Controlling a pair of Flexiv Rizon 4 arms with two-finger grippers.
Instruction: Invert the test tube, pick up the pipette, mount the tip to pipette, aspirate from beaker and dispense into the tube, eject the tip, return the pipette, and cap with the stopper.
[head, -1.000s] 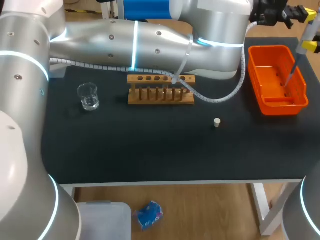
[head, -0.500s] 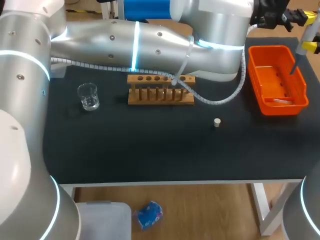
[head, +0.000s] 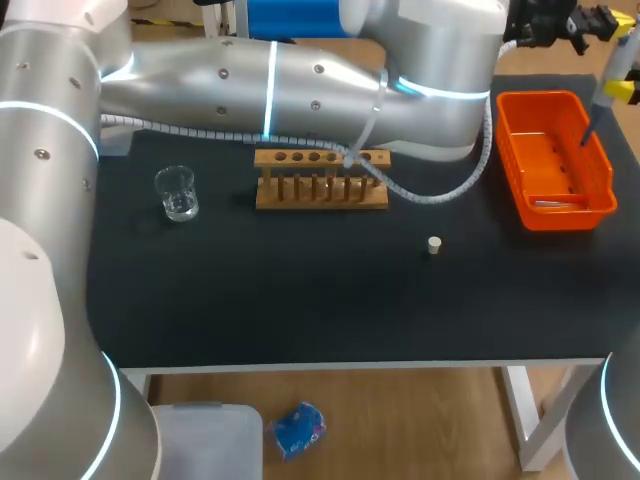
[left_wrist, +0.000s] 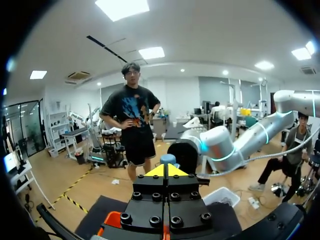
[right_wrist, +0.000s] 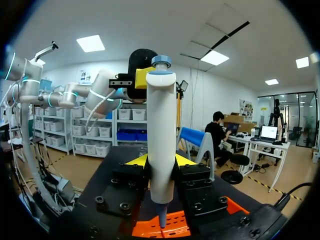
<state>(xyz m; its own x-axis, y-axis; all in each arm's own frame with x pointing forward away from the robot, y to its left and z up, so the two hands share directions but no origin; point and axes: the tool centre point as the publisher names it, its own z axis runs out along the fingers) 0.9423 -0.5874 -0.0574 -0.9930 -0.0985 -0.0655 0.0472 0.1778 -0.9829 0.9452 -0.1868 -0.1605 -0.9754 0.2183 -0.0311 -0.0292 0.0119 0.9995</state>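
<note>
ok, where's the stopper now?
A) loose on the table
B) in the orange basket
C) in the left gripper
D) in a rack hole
A: the stopper stands alone on the black table, apart from the rack and outside the orange basket.

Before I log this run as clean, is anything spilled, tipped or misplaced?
Nothing stands out: the beaker stands upright, no spill shows, the stopper sits on the table, and a tip lies inside the basket.

White pipette (right_wrist: 161, 145) upright over orange bin (head: 512, 150); tip (head: 560, 203) inside.
</note>
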